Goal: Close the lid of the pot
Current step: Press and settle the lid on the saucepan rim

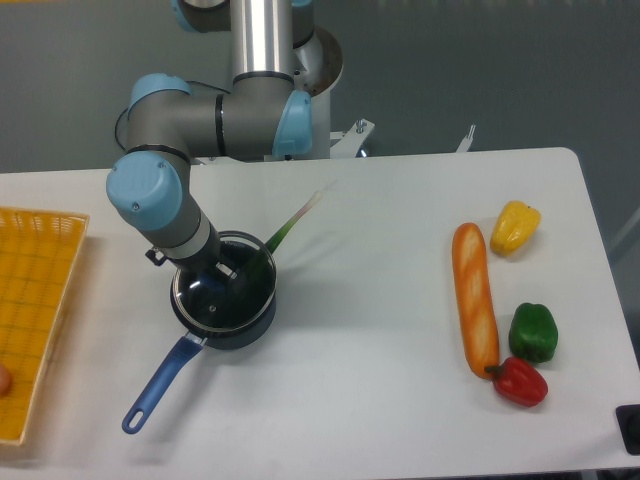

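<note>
The dark pot (248, 326) stands left of the table's centre, its long blue handle (156, 388) pointing toward the front left. A green leek (290, 228) sticks out of the pot over its far right rim. The clear glass lid (213, 303) lies roughly level over the pot's mouth, shifted slightly left, and its knob is hidden. My gripper (222, 270) reaches down onto the lid from the back left and is shut on it. The arm's wrist covers most of the fingers.
A yellow basket (38, 300) sits at the left edge. At the right lie a baguette (475, 298), a yellow pepper (515, 226), a green pepper (533, 331) and a red pepper (520, 381).
</note>
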`<state>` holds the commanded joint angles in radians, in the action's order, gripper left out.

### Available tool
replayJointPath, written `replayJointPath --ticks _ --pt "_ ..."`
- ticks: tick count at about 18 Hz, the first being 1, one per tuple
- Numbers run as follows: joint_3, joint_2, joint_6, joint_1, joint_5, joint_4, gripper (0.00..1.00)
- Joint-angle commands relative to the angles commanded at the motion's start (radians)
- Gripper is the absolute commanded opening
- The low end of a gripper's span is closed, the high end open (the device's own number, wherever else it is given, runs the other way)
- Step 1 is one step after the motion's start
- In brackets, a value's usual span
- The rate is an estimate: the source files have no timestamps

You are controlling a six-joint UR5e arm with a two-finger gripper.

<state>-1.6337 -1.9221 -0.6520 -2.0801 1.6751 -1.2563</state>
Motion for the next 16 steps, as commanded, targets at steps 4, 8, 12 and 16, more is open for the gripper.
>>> replayJointPath --ticks 4,8,12,16 --pt "0.009 -0.008 0.000 0.003 -0.002 -0.002 0.45" --pt "0.020 -0.018 0.008 0.006 -0.002 -0.002 0.46" --pt "0.020 -0.018 0.008 0.006 -0.002 -0.002 0.51" --pt "0.020 -0.020 0.008 0.006 -0.002 -0.002 0.62"
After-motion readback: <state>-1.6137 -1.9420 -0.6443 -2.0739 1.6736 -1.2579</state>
